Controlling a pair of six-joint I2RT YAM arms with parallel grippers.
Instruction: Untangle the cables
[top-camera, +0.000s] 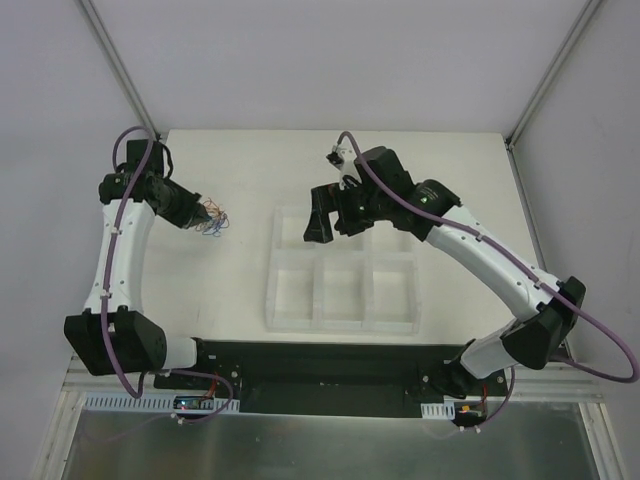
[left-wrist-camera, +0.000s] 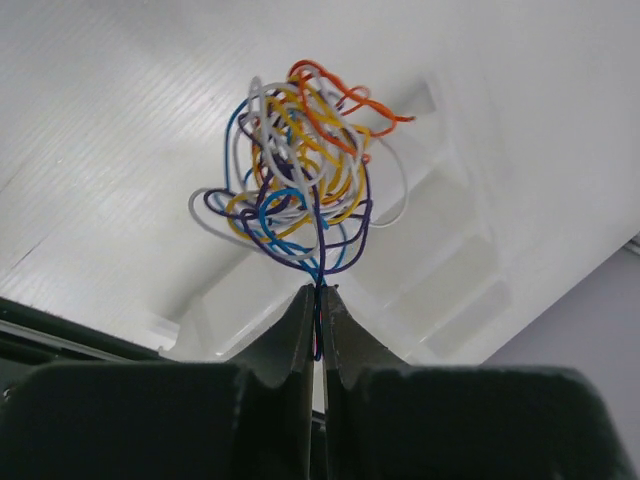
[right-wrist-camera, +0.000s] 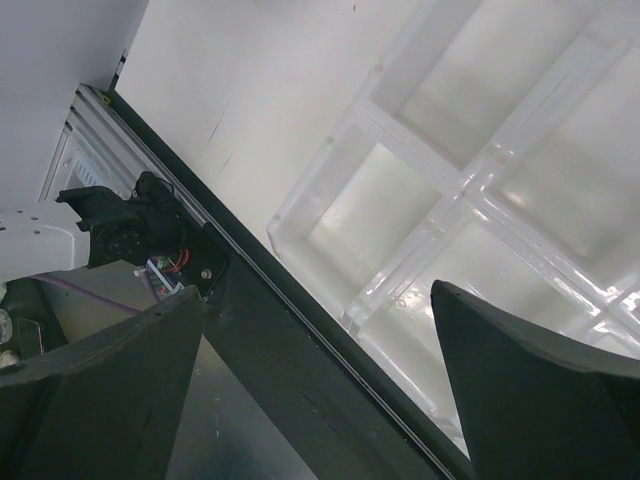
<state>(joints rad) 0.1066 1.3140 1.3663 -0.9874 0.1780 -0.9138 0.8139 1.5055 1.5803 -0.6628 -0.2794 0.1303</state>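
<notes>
1. A clear divided tray (top-camera: 271, 298) sits mid-bench (top-camera: 245, 165).
2. The right tool (right-wrist-camera: 318, 300) hovers over the tray, its fingers wide apart and empty.
3. The left tool (left-wrist-camera: 318, 296) is clamped on strands of the cables (left-wrist-camera: 300, 170), a multicoloured tangle left of the tray.

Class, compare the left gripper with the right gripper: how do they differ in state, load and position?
The left gripper has its jaws shut on strands of the cables; the right gripper has its jaws wide open and empty. The left gripper is to the left of the clear tray; the right gripper hangs over it. Both are dark.
</notes>
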